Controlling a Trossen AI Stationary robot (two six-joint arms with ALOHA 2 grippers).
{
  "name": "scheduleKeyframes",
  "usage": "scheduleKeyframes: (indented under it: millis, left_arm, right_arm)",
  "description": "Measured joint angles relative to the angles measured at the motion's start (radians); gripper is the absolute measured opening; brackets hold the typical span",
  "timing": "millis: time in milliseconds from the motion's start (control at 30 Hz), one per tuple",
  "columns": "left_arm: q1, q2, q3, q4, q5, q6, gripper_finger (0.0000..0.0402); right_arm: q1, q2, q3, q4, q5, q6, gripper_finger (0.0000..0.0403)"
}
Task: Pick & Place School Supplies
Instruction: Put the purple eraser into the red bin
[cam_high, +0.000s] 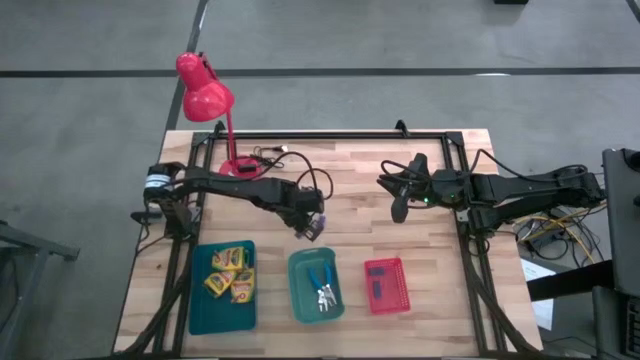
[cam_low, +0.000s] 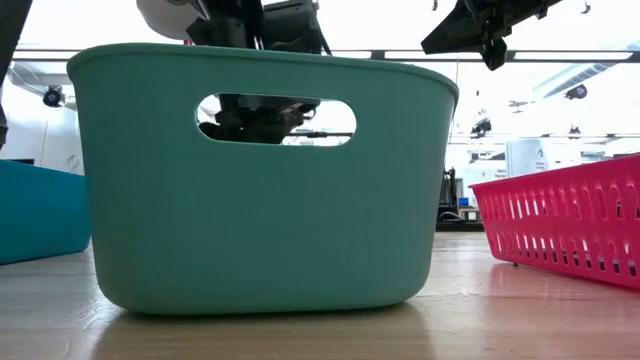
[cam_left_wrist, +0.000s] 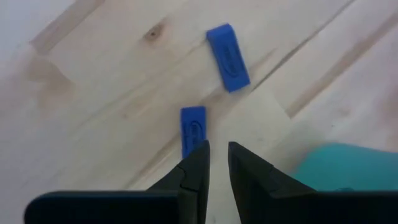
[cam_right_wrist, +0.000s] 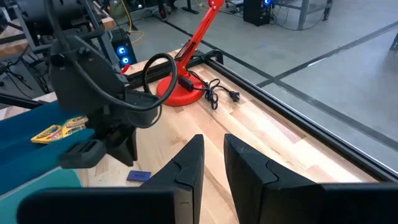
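step: picking up blocks | left claw (cam_left_wrist: 214, 155) nearly closed, empty, just above nearer blue block (cam_left_wrist: 193, 127); second block (cam_left_wrist: 227, 57) beyond, both beside green basket (cam_high: 300, 290) | right claw (cam_right_wrist: 213, 155) idle, narrow, empty | next: open, straddle nearer block

A red desk lamp (cam_high: 205, 95) is set at the far edge of the wooden table (cam_high: 350, 190). Three trays are lined along the near edge: teal (cam_high: 198, 300), green (cam_high: 300, 300), red (cam_high: 398, 290).
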Motion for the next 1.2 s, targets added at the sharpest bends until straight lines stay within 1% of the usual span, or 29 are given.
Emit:
scheduleKeyframes:
  millis: [267,400,567,900,1200]
  left_arm:
    - [0.005,0.0,-0.013,-0.008,-0.008,-0.054,0.0062]
    - [0.005,0.0,-0.013,-0.025,-0.008,-0.115,0.0062]
    - [0.005,0.0,-0.013,-0.084,-0.006,-0.122,0.0062]
    - [0.005,0.0,-0.021,-0.065,-0.006,-0.119,0.0062]
    - [0.008,0.0,-0.033,-0.082,-0.005,-0.116,0.0062]
  right_arm:
    - [0.0,0.0,0.0,0.0,0.0,0.0,0.0059]
    - [0.0,0.0,0.0,0.0,0.0,0.0,0.0059]
    - [0.0,0.0,0.0,0.0,0.0,0.0,0.0059]
    - [0.0,0.0,0.0,0.0,0.0,0.0,0.0059]
    - [0.0,0.0,0.0,0.0,0.0,0.0,0.0059]
